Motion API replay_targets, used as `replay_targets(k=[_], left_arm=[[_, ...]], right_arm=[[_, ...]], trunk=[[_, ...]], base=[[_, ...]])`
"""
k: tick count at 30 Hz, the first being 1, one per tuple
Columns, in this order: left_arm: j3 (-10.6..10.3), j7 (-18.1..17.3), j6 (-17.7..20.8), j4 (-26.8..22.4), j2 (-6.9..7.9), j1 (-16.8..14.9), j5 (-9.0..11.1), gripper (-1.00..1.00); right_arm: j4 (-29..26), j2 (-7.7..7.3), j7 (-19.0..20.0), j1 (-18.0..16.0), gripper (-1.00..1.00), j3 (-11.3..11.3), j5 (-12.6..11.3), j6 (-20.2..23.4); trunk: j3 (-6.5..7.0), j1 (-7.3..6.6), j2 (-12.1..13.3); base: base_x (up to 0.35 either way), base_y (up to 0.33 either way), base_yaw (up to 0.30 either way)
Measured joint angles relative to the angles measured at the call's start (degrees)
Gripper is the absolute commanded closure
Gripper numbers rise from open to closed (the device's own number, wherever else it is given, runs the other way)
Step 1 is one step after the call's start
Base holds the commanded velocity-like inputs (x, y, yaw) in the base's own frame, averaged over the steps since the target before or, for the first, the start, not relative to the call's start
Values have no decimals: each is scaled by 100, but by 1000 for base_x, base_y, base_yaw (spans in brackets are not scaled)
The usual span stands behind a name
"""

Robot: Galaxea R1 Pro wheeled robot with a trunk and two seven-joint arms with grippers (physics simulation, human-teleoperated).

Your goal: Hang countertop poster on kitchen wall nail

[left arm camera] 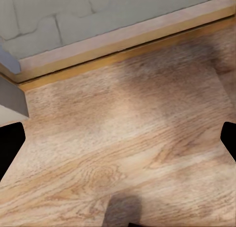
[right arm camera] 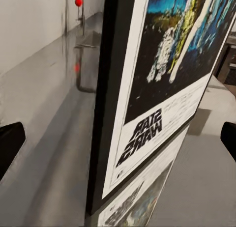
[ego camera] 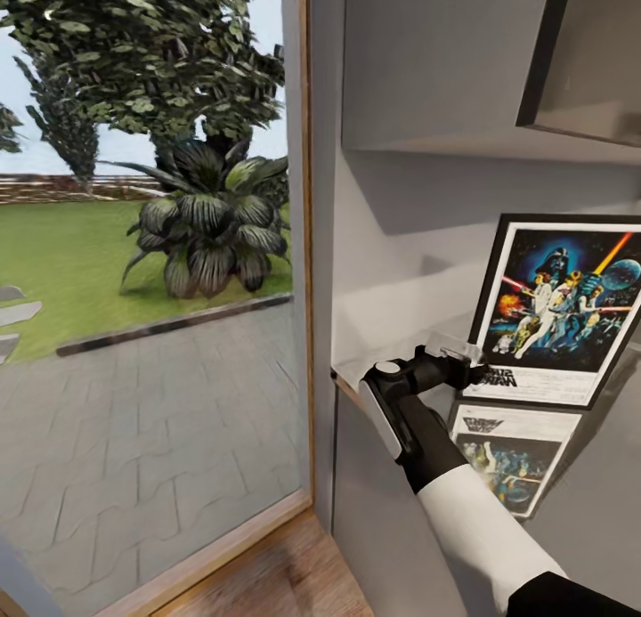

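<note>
1. One thin, black-framed rectangular Star Wars poster (ego camera: 554, 307) with a white border and dark blue artwork stood tilted on the glossy grey kitchen countertop (ego camera: 588, 492), its mirrored reflection (ego camera: 509, 457) showing in the surface below it.
2. The poster leaned back toward the pale grey wall (ego camera: 401, 243) behind it, at the end of the countertop nearest the tall glass door (ego camera: 151, 270).
3. The right gripper (ego camera: 463, 361), black with a white forearm behind it, sat at the poster's lower left corner, touching or just beside the frame.
4. In the right wrist view the poster's black frame edge (right arm camera: 101, 114) ran between the two dark fingertips (right arm camera: 10, 143), which stood wide apart on either side; the jaws were spread and not closed on the frame.
5. Further along the countertop in that view stood a sink recess (right arm camera: 86, 65) and a tap with a red knob (right arm camera: 78, 2).
6. The left gripper (left arm camera: 118, 143) pointed down at the light wooden floor (left arm camera: 128, 153) beside the door's wooden sill (left arm camera: 123, 45); its black fingertips (left arm camera: 10, 148) sat far apart, jaws open and holding nothing.
7. Outside the glass lay grey paving (ego camera: 133, 439), a lawn, a broad-leaved plant (ego camera: 209, 230) and trees.
</note>
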Motion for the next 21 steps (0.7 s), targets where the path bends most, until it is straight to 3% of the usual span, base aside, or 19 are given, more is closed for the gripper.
replay_targets(k=[21], left_arm=[[7, 0, 0, -5, 0, 0, 0, -100]], right_arm=[[0, 0, -11, 0, -100, 1, 9, -10]], trunk=[[0, 2, 0]], base=[[28, 0, 0]])
